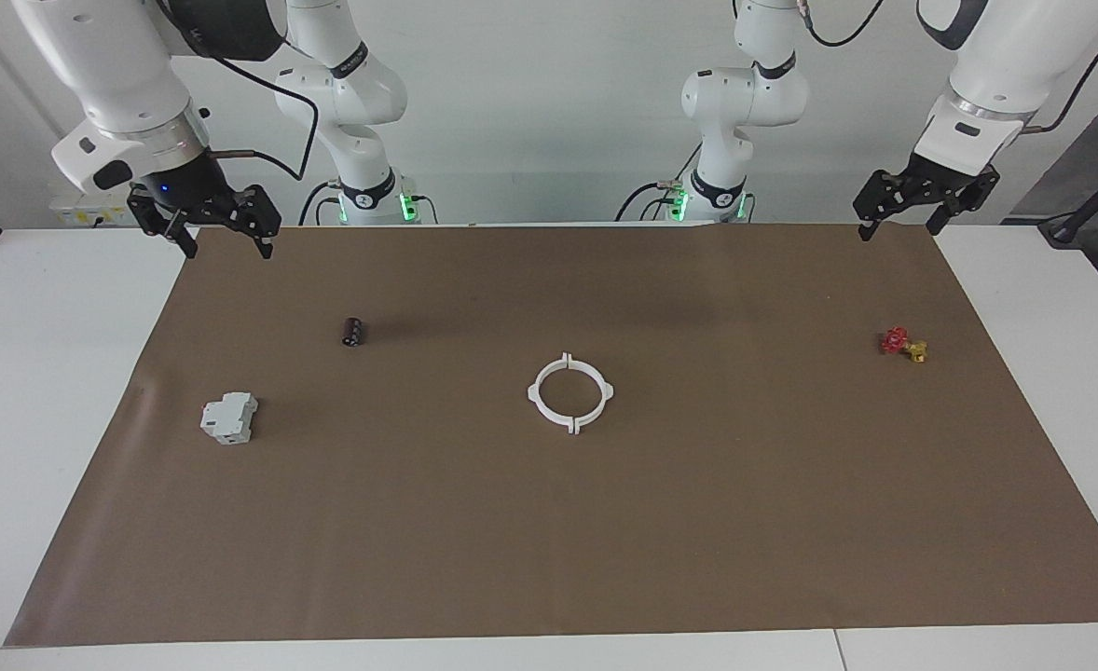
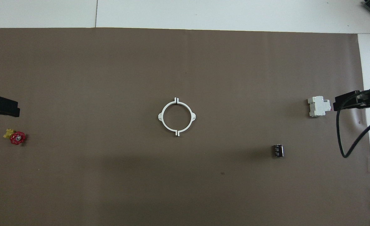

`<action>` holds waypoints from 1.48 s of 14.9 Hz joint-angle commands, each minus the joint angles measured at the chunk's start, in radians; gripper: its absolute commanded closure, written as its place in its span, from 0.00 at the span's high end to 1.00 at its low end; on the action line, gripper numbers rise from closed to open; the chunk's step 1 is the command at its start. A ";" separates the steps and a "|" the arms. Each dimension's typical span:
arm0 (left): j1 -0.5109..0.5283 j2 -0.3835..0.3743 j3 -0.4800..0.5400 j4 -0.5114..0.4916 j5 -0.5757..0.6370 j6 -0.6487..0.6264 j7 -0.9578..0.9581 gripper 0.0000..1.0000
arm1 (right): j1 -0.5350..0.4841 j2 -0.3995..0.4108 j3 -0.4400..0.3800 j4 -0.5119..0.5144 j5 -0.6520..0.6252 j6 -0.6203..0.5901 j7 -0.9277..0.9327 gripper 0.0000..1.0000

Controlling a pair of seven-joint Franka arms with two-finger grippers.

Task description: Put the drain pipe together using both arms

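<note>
Both grippers are hanging high with their jaws spread and nothing between them: the left gripper (image 1: 922,207) over the mat's edge at the left arm's end of the table, the right gripper (image 1: 206,222) over the mat's edge at the right arm's end. The drain pipe (image 1: 570,393) is lying flat on the brown mat (image 1: 549,559), well apart from both grippers and roughly midway between them, farther out on the table than either. Its two white half-ring arcs (image 2: 176,116) are sitting face to face as a ring, with thin dark seams showing at the two tab pairs, so the halves are judged to be meeting but perhaps not yet pressed home. To do this step well, each gripper should be coming down on its own half at the mid-curve tab, the one pointing toward that gripper's end of the table, gripping the thin wall from above without dragging the ring, then both should be pushing inward along one line so the end tabs are mating squarely. Uneven pressure is likely to be skewing the light plastic or sliding it across the mat. The red-and-yellow valve (image 1: 903,344) is sitting below and ahead of the left gripper; the grey boxy block (image 1: 229,417) and the small black cylinder (image 1: 353,331) are lying out from the right gripper, all clear of the direct paths to the ring.
</note>
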 commanded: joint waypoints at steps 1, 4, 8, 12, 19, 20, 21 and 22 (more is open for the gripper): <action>-0.017 0.002 0.012 0.022 -0.013 -0.039 0.011 1.00 | -0.013 -0.004 0.008 -0.009 0.004 0.015 0.004 1.00; -0.014 0.016 0.015 0.028 -0.016 -0.036 0.013 1.00 | -0.013 -0.004 0.007 -0.009 0.004 0.015 0.004 1.00; -0.014 0.043 0.020 0.052 -0.041 -0.034 0.011 1.00 | -0.013 -0.004 0.008 -0.009 0.004 0.015 0.004 1.00; -0.017 0.029 0.015 0.049 -0.032 -0.026 0.014 1.00 | -0.013 -0.005 0.008 -0.009 0.004 0.015 0.004 1.00; -0.020 0.025 0.011 0.046 -0.038 -0.023 0.010 1.00 | -0.013 -0.004 0.007 -0.009 0.004 0.015 0.004 1.00; -0.020 0.023 0.002 0.043 -0.038 -0.016 0.006 1.00 | -0.013 -0.005 0.008 -0.009 0.004 0.015 0.004 1.00; -0.018 0.020 -0.004 0.041 -0.038 -0.013 0.006 1.00 | -0.013 -0.005 0.008 -0.009 0.004 0.015 0.004 1.00; -0.018 0.020 -0.006 0.041 -0.038 -0.014 0.006 1.00 | -0.013 -0.004 0.008 -0.009 0.004 0.013 0.004 1.00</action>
